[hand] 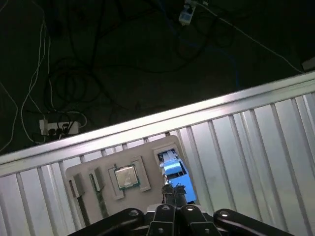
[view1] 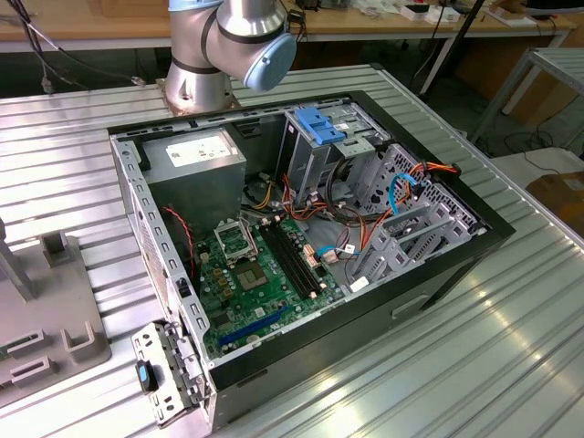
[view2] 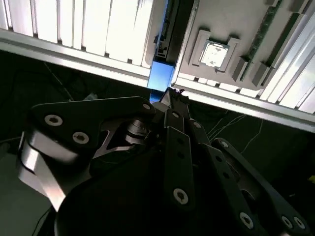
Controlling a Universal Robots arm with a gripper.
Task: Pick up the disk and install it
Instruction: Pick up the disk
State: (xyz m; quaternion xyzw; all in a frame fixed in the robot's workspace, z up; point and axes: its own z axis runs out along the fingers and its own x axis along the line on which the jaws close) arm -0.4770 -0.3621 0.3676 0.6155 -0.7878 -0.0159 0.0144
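Because the end effector (hand: pixel 175 192) covers the near end of the disk (hand: pixel 172 168), whether it is open, closed or gripping cannot be told. Blue-edged, the disk sits in a slot of the grey tray (hand: pixel 139 155), beside a processor chip (hand: pixel 126 176). Its long axis runs parallel to the tabletop (hand: pixel 246 147) ribs, and its faces are hard to make out.

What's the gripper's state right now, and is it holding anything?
Gripper: right at the disk; whether it is open, shut or holding it cannot be told.
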